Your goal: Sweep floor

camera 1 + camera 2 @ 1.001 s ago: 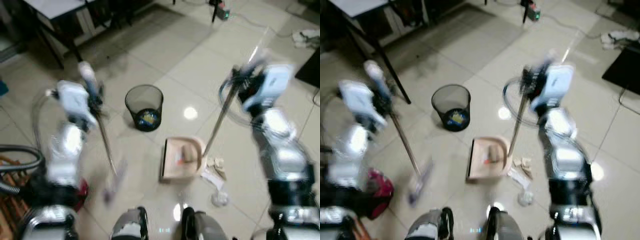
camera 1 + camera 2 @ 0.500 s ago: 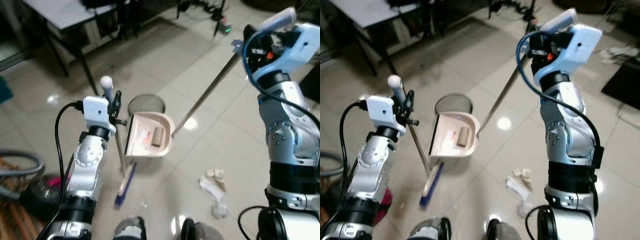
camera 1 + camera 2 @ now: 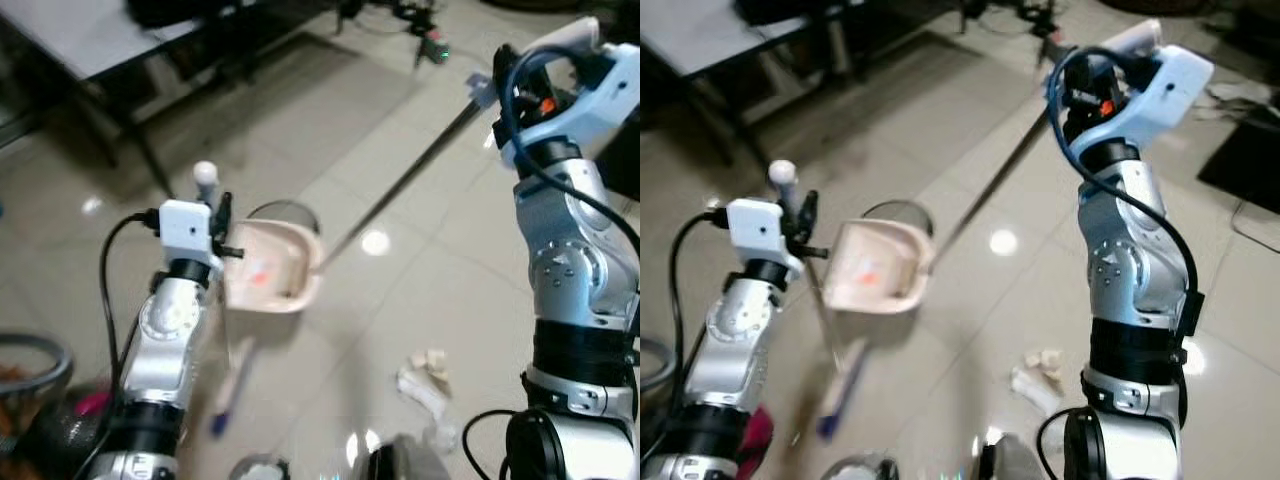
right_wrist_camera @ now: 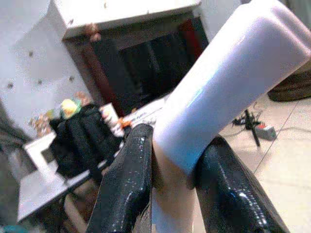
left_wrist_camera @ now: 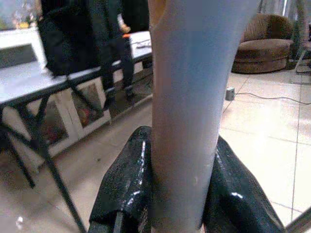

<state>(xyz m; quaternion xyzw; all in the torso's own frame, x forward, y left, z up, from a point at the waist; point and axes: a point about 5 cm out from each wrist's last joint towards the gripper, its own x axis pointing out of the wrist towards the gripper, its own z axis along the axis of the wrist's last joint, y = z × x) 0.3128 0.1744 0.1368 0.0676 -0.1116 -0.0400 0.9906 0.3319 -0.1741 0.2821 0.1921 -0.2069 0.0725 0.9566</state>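
Pale glossy tile floor (image 3: 430,270) all around, with a dark-legged table (image 3: 100,40) at the far side. Above the floor, lifted clear of it, a beige dustpan (image 3: 268,278), mouth tilted toward the camera, something small and reddish inside. Right behind the dustpan, partly hidden by it, the rim of a black mesh bin (image 3: 285,207). From the dustpan's far edge up to the right gripper (image 4: 170,167), a long thin metal handle (image 3: 400,185); fingers (image 4: 126,179) closed tight on its pale thick grip end (image 4: 228,92), no gap seen. Just beside the dustpan, on the side away from the right arm, the left gripper (image 5: 182,182), clamped around a pale broom handle (image 5: 194,97) with a white knob (image 3: 204,174) on top. Below the dustpan, blurred, the broom's lower stick and blue bristle head (image 3: 228,400) close to the floor. Farther from the dustpan, near the right arm's base, some white crumpled litter (image 3: 425,375) lying on the tiles. Low beside the left arm, a grey hose (image 3: 40,345) and something pink (image 3: 90,405).
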